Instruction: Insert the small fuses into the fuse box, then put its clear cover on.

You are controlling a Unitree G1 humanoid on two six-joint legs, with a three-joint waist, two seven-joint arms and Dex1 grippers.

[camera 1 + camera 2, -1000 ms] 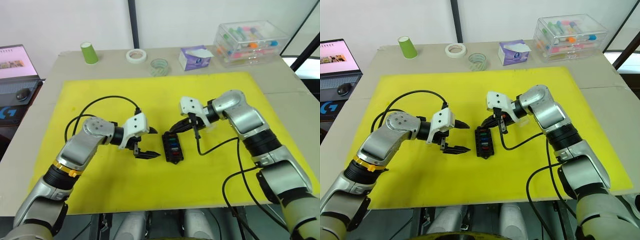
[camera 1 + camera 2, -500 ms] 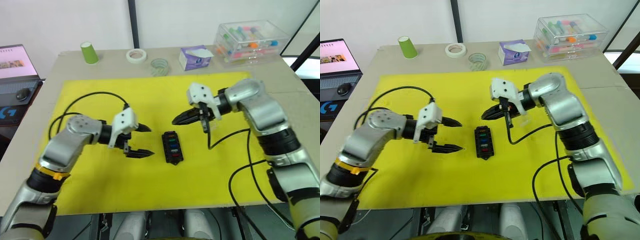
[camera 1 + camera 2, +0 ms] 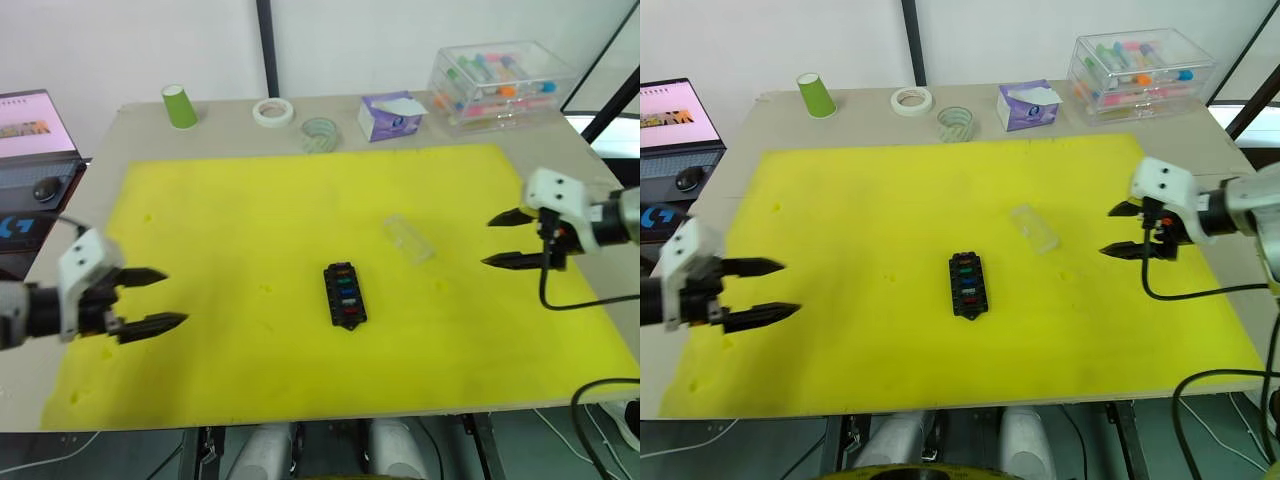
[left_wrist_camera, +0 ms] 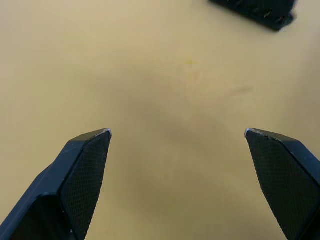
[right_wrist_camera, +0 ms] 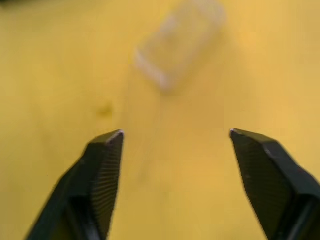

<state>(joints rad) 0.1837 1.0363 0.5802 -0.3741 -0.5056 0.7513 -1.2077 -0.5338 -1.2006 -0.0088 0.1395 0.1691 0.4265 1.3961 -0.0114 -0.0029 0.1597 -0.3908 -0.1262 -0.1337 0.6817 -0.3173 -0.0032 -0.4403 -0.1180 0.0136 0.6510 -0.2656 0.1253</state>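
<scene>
Fuse box (image 3: 345, 295), small fuses (image 3: 346, 290) seated in its slots, at the centre of the yellow mat (image 3: 250, 220) on the tabletop. Clear cover (image 3: 408, 238) lies apart, to its far right (uncapped). Left tool (image 3: 150, 299) and right tool (image 3: 510, 239) hover at the mat's edges, both spread open, empty.

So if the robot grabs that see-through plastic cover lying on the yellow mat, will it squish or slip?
The small clear plastic cover looks thin and hollow, so probably light and easy to nudge. Its smooth faces may slip between the fingers. It lies flat on the yellow foam mat, so rolling seems unlikely.
</scene>
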